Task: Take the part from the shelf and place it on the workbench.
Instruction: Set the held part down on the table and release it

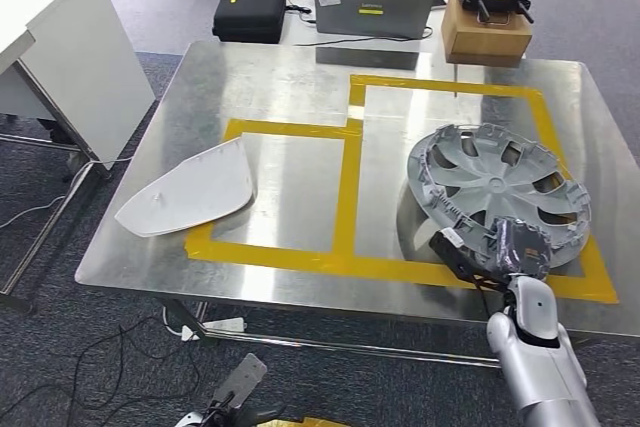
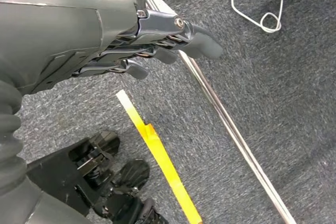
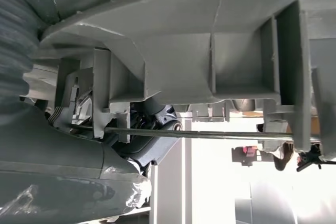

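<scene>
I see a grey hubcap [image 1: 498, 185] with a spoke pattern on my shiny silver table [image 1: 287, 82], which is marked with yellow tape [image 1: 349, 187] in rectangles. A white panel [image 1: 192, 190] lies left of it. My right hand [image 1: 507, 247] is dark grey, its arm silver. Behind are a black case [image 1: 249, 10], grey laptop [image 1: 375, 3] and brown box [image 1: 483, 37]. The carpet [image 2: 277, 103] is speckled grey.

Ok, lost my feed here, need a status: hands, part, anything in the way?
Right hand grips hubcap at its near rim, over right taped box on workbench. Left hand hanging by floor, holding nothing. White panel lies left, apart.
</scene>
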